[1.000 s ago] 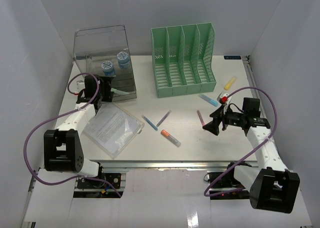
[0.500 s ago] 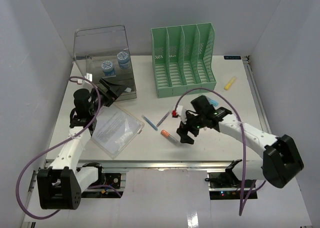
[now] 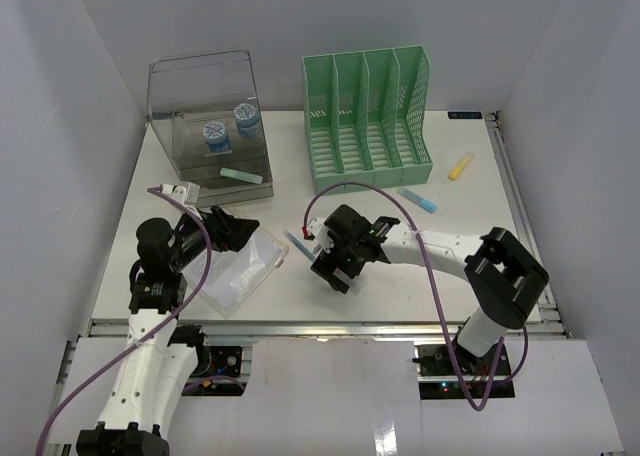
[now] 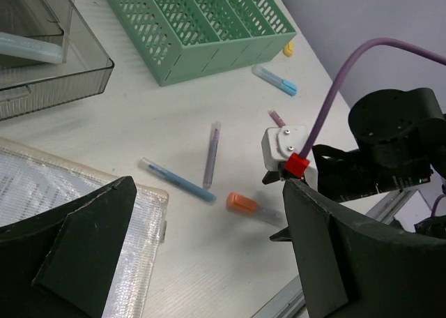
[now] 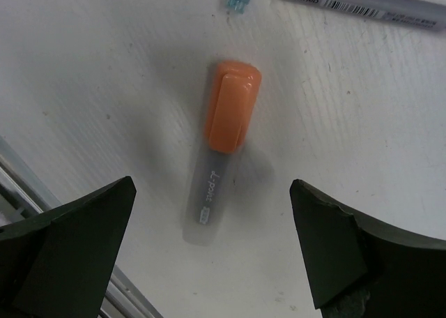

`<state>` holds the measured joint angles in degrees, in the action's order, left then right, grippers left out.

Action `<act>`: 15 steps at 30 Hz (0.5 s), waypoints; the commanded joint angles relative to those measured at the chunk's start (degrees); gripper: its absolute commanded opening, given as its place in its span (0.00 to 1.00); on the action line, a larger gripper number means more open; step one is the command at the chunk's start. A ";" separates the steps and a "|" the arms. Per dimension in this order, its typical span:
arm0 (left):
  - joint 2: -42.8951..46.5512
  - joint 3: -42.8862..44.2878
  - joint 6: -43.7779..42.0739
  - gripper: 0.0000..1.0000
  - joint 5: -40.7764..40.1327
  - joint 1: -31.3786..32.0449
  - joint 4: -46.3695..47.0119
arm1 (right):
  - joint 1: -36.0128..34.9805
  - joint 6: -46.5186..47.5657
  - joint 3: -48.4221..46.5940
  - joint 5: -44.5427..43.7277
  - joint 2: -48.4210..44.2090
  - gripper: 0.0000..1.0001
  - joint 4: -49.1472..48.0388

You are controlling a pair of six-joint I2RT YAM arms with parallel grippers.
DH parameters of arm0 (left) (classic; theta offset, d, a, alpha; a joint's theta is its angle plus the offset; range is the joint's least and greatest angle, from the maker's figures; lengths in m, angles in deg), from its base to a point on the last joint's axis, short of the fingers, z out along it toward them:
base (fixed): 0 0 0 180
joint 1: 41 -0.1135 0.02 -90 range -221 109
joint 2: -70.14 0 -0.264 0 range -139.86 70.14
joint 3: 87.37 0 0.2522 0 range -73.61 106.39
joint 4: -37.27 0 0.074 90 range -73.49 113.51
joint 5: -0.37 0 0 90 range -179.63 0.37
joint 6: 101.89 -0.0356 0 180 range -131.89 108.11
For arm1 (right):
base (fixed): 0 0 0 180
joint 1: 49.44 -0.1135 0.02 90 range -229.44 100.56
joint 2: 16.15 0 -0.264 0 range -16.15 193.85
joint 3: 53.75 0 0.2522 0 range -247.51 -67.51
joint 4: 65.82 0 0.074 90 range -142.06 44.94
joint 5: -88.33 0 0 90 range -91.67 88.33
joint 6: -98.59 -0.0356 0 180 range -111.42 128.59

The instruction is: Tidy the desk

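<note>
The desk (image 3: 470, 221) is a white tabletop with pens scattered over its middle. An orange-capped marker (image 5: 223, 147) lies flat on it, right between the fingers of my right gripper (image 5: 212, 189), which is open and straddles the marker without touching it. From above, the right gripper (image 3: 335, 268) hides that marker. My left gripper (image 3: 240, 231) hovers open and empty over the near left, above a clear document pouch (image 3: 235, 271). In the left wrist view the left gripper (image 4: 209, 189) faces the orange marker (image 4: 244, 203), a blue pen (image 4: 178, 180) and a purple pen (image 4: 211, 154).
A green slotted file rack (image 3: 367, 116) stands at the back, with a clear drawer box (image 3: 210, 126) to its left; a light-blue marker (image 3: 240, 175) lies on its tray. A blue highlighter (image 3: 417, 200) and a yellow one (image 3: 459, 166) lie at the right. A metal rail (image 3: 300, 326) runs along the near edge.
My right arm swung left across the desk and came down over the orange marker. The left arm pulled back from the drawer box to above the pouch. Both grippers opened wider.
</note>
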<state>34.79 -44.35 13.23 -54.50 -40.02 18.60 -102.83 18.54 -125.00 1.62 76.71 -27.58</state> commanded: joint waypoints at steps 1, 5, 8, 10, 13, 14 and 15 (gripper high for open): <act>1.70 0.17 -5.97 0.98 -2.00 -0.01 -4.52 | -1.32 -2.89 -2.79 -2.30 3.24 0.95 -0.47; 3.54 0.21 -5.64 0.98 -5.89 -0.01 -5.70 | -1.54 -2.54 -3.83 -2.94 5.70 0.85 -0.18; 5.77 0.08 -5.48 0.98 -8.62 -0.09 -6.36 | -1.54 -2.14 -3.95 -2.94 6.98 0.73 -0.13; 7.59 -0.16 -5.35 0.98 -10.12 -0.01 -6.54 | -1.54 -1.50 -3.95 -2.94 7.61 0.57 0.34; 8.26 0.12 -5.35 0.98 -11.13 -0.06 -7.06 | -1.54 -0.44 -3.91 -2.94 8.20 0.34 1.41; 8.45 0.26 -5.35 0.98 -11.46 -0.01 -7.29 | -1.54 0.03 -3.87 -2.94 8.62 0.25 2.11; 8.54 0.27 -5.27 0.98 -11.48 -0.09 -7.31 | -1.63 0.30 -3.86 -4.06 8.81 0.23 2.64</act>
<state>42.75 -44.42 8.64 -63.37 -40.02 12.64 -103.83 17.24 -127.97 -2.26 83.50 -27.54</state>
